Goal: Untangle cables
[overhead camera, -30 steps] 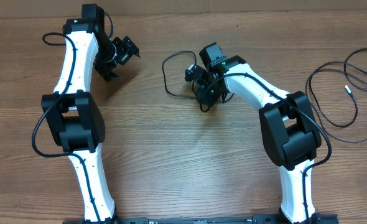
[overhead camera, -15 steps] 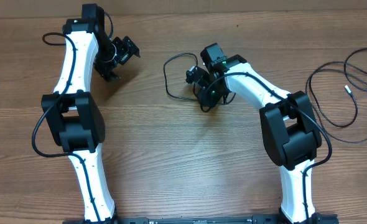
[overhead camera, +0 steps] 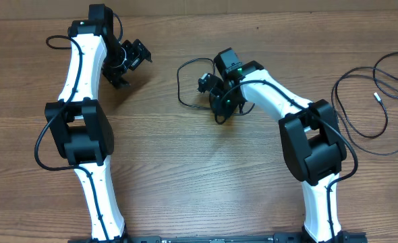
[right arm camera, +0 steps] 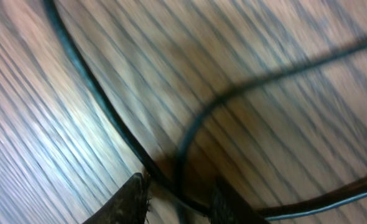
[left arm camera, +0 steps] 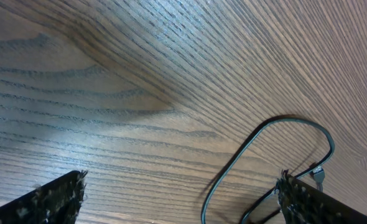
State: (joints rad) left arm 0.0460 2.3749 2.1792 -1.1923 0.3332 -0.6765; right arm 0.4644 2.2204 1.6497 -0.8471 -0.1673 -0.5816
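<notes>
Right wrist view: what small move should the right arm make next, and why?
Probably close the right gripper fully. Its jaws stand a little apart, and a strand of the cable runs between them, not yet pinched.

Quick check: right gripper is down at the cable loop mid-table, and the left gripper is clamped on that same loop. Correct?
Not quite. The left gripper is open, holds nothing and stands apart from the cable loop, as the overhead view shows. The rest stands: the right gripper is at that loop, mid-table.
</notes>
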